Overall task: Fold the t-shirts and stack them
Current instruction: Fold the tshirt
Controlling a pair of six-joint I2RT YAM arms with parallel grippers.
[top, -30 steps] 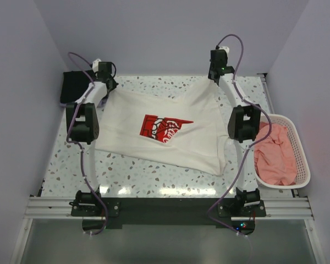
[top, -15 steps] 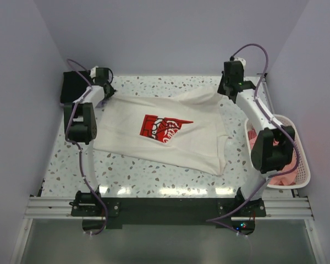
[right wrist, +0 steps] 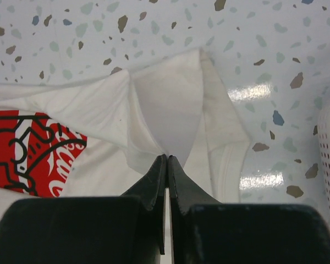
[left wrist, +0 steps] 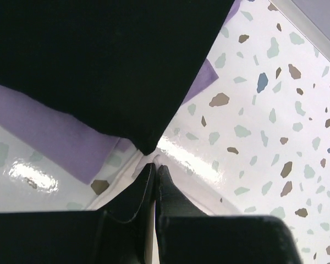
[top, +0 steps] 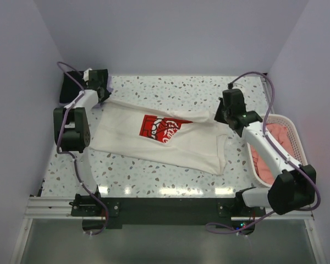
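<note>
The cream-white t-shirt lies spread mid-frame on the desk, print up and not yet folded. At right, the salmon-pink t-shirt sits crumpled in the basket. The right gripper has its jaws pinched shut on the cream shirt's far right cloth, and the left gripper on its far left corner. At upper left, the black t-shirt rests on the lavender t-shirt, so likely two are stacked and two remain.

A robotics lab test cell: plain lavender walls box in a speckled counter, with the cabled left arm and right arm bolted to an aluminium rail.
</note>
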